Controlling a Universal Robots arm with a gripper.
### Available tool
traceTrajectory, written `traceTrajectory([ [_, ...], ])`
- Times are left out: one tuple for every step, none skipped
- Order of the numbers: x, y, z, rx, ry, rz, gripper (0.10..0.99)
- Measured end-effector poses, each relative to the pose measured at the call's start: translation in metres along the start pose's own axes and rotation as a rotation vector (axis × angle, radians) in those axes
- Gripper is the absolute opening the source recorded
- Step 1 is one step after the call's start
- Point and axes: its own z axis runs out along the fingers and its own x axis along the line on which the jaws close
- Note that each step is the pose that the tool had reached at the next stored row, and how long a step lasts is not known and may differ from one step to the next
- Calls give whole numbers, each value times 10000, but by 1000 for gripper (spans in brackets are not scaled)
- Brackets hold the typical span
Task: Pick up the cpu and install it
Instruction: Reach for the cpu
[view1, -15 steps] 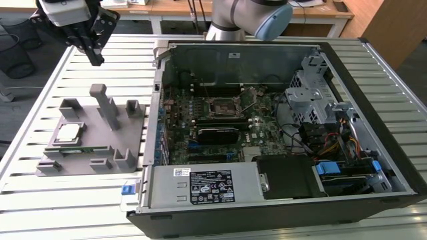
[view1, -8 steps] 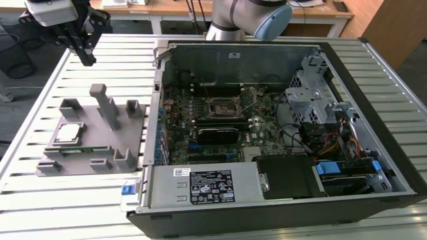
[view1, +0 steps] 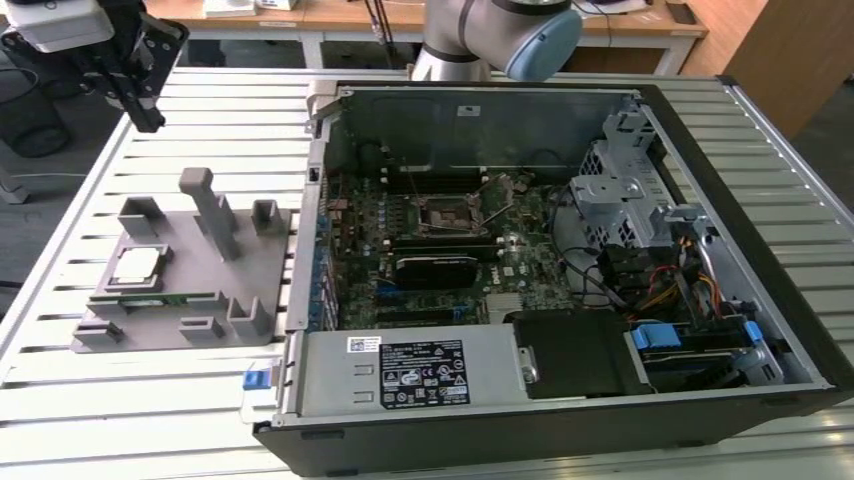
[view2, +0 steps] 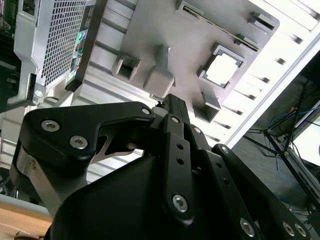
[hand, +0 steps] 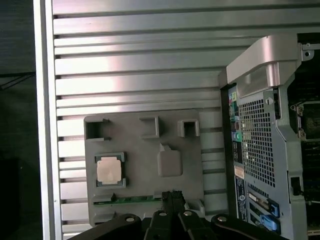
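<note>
- So, the gripper (view1: 147, 118) hung well above the grey fixture (view1: 127, 330), touching nothing. Its fingers (hand: 167, 200) were closed on each other and held nothing.
- The cpu (view1: 138, 265) lay flat in its square pocket on the fixture, silver top up, not yet picked. It showed in both wrist views (view2: 221, 69) (hand: 109, 169).
- Risk 1: a descent with the fingers closed would probably have landed them on the chip's lid, not around it. That could scratch it or press it into the pocket.
- Risk 2: the pocket's raised corners left little of the chip's edge exposed. A shallow or off-centre pinch could likely tilt it, and it might slip out on the lift.
- Risk 3: the fixture was crowded. The tall post (view1: 214, 215) stood near the pocket, and the green memory stick (view1: 154, 298) lay along the fixture's edge just beside it. Wide fingers could clip either one and shift the fixture on the counter (view1: 80, 400).
- Risk 4: the socket (view1: 447, 212) sat deep inside the open computer case (view1: 747, 250) beside the fixture, with brackets and cables around it. A rotated or tilted chip there could likely bend contacts.
- I couldn't tell whether the socket's retention frame was fully open. If it wasn't, the chip would have fouled on it.
</note>
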Motion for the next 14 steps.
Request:
traceTrajectory([
  [27, -2, -1, 1, 8, -2, 106],
  [51, -4, 0, 1, 14, -9, 106],
  [72, -6, 1, 1, 22, -26, 106],
  [89, -7, 2, 1, 28, -46, 106],
  [101, -8, 3, 1, 35, -79, 106],
  [113, -9, 5, 1, 42, -123, 106],
  [123, -10, 7, 0, 48, -165, 106],
  [134, -11, 10, -1, 54, -212, 106],
  [146, -12, 13, -1, 59, -253, 106],
  [162, -13, 15, -2, 64, -285, 106],
  [182, -15, 19, -3, 68, -309, 106],
  [202, -16, 20, -2, 75, -329, 106],
  [225, -18, 22, -2, 78, -345, 106],
  [251, -20, 24, -3, 79, -358, 106],
])
